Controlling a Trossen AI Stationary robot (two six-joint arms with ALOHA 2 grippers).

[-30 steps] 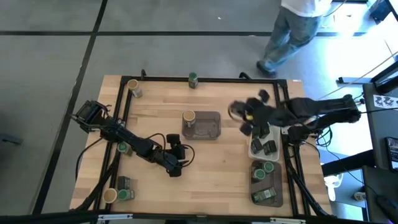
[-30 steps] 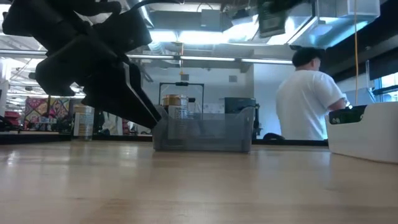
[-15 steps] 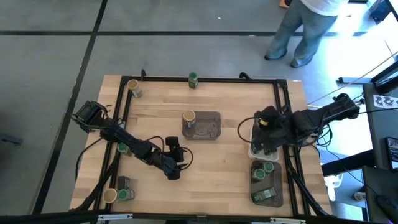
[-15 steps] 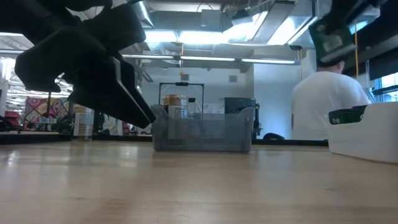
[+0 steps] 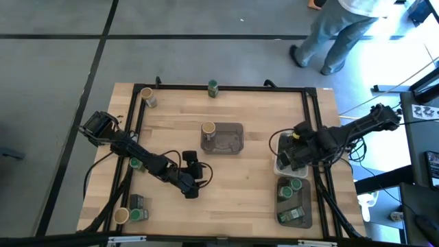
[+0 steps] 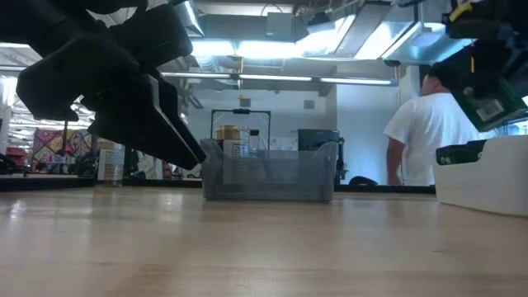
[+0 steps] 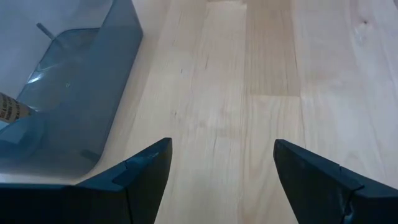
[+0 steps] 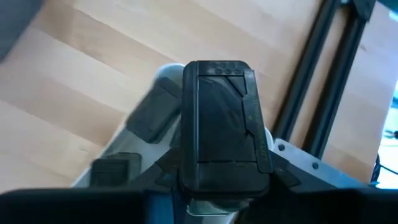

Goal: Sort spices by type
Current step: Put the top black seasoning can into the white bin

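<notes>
**Right gripper holds a dark tin over the white tray; left gripper waits spread**

The pale wooden table (image 5: 233,178) with its black frame carries everything. Beyond its far edge a person in a white top and grey trousers (image 5: 336,34) stands on the floor.

The right gripper (image 5: 293,152) hangs over the white rectangular tray (image 5: 280,167) at the table's right side, its fingers pinching a small dark rectangular tin (image 8: 224,124) by the long sides. In the right wrist view the tin fills the space between the fingers, and under it two more dark tins (image 8: 152,115) lie in the white tray. Just nearer the table's front edge from this gripper sits a dark rectangular tray (image 5: 293,204) holding green-lidded round jars (image 5: 291,184) and further tins.

The left gripper (image 5: 191,180) rests low over bare wood near the middle of the table, fingers spread with nothing between them. Just ahead of it, toward the far edge, stands the translucent grey plastic tray (image 5: 226,139), with a tan-lidded round jar (image 5: 208,128) at its left end.

Well away from both grippers, a tan-lidded jar (image 5: 146,96) and a green-lidded jar (image 5: 212,86) stand at the far rail; a tan jar (image 5: 121,216), a green jar (image 5: 140,214) and a dark tin (image 5: 136,202) cluster at the front left corner.
</notes>
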